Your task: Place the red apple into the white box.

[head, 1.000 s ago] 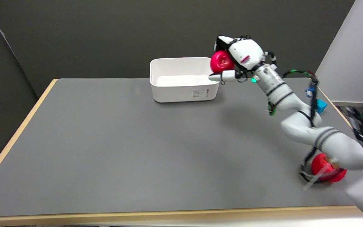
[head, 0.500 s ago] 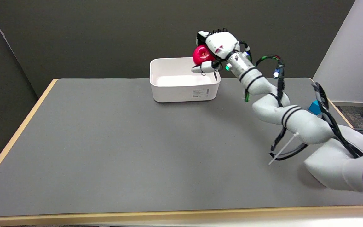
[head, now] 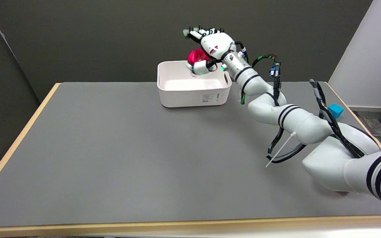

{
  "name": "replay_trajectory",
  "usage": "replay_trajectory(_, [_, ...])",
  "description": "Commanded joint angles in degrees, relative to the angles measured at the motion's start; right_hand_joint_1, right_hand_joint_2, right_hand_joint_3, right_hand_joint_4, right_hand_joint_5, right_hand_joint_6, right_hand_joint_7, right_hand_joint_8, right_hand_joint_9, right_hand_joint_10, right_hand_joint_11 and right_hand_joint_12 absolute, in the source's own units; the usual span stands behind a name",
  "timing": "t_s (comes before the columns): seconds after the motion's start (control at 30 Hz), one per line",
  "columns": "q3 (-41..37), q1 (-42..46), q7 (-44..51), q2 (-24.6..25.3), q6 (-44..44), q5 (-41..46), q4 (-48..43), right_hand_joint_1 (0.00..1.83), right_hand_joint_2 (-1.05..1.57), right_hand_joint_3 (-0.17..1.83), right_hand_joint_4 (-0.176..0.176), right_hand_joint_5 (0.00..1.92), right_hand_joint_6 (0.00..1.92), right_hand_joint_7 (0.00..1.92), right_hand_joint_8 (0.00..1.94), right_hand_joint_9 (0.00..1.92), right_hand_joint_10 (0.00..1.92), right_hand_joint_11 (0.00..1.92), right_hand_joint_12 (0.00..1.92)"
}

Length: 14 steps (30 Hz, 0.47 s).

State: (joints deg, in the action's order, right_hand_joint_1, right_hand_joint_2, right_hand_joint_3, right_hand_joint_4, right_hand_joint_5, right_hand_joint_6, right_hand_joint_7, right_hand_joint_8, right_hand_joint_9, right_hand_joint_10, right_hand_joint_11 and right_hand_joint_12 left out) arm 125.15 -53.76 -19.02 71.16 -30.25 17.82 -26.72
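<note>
Right hand (head: 210,46) is hovering over the white box (head: 193,90), fingers opening off the red apple (head: 195,55); should be releasing low, centred.

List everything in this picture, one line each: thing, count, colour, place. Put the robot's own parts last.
red apple: one, red, in the air over the white box's far middle part, beneath the right hand.
white box: one, white, open top, label on its near wall, at the table's far middle.
blue block: one, blue, near the table's right edge, partly behind the arm.
table: one, grey top with light wood edging, filling most of the view.
right hand: one, black and white, above the box with fingers spread; whether it is touching the apple is unclear.
right arm: one, white with black bands and cables, reaching in from lower right.
</note>
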Motion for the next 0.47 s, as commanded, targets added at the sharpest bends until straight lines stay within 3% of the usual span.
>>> replay_trajectory(0.03, [1.45, -2.39, 1.31, 3.67, 5.0, 7.84, 2.2, 0.09, 0.62, 0.95, 0.104, 0.0, 0.04, 0.0, 0.03, 0.12, 0.51, 0.18, 1.21])
replay_trajectory(0.3, [0.48, -0.52, 1.31, 2.96, 2.31, 9.11, -0.41, 0.09, 0.55, 0.94, 0.093, 0.0, 0.0, 0.0, 0.0, 0.09, 0.47, 0.15, 1.16])
replay_trajectory(0.47, [-6.06, 9.32, 1.33, -3.64, 1.56, 16.66, -18.92, 0.08, 0.55, 0.95, 0.091, 0.0, 0.0, 0.0, 0.0, 0.09, 0.48, 0.15, 1.14])
